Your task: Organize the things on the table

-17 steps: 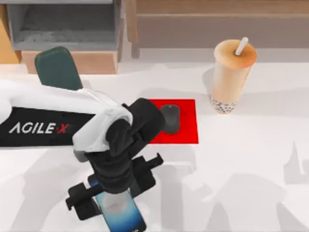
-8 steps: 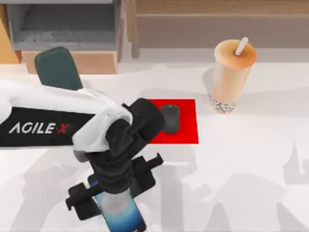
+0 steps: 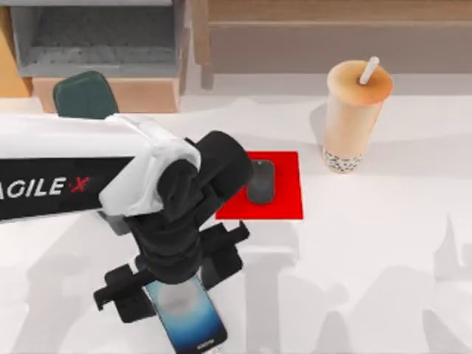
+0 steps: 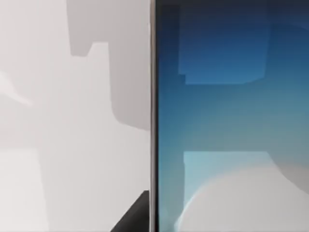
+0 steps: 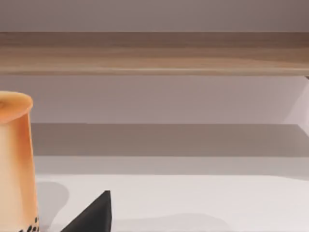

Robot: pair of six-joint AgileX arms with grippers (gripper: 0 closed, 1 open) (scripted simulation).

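Observation:
My left gripper [image 3: 173, 284] hangs over the front left of the table [image 3: 383, 251], shut on the black smartphone [image 3: 188, 317], whose blue-white screen faces up. The left wrist view has the smartphone's screen [image 4: 227, 121] very close, with one dark fingertip [image 4: 137, 217] at its edge. A dark grey mouse [image 3: 260, 181] lies on a red mat [image 3: 284, 203] at the table's middle, partly behind my left arm. The beige bubble-tea cup [image 3: 354, 118] with its white straw stands upright at the back right, and its side [image 5: 14, 159] appears in the right wrist view beside a dark part of my right gripper [image 5: 91, 215].
A wooden box shelf [image 3: 96, 44] and a dark green object [image 3: 85, 96] stand at the back left. A long wooden ledge [image 3: 332, 33] runs along the back. White tabletop stretches across the front right.
My left arm has risen and swung slightly, and the smartphone has come with it, shifting a little toward the back and turning slightly. Mouse and cup have not moved.

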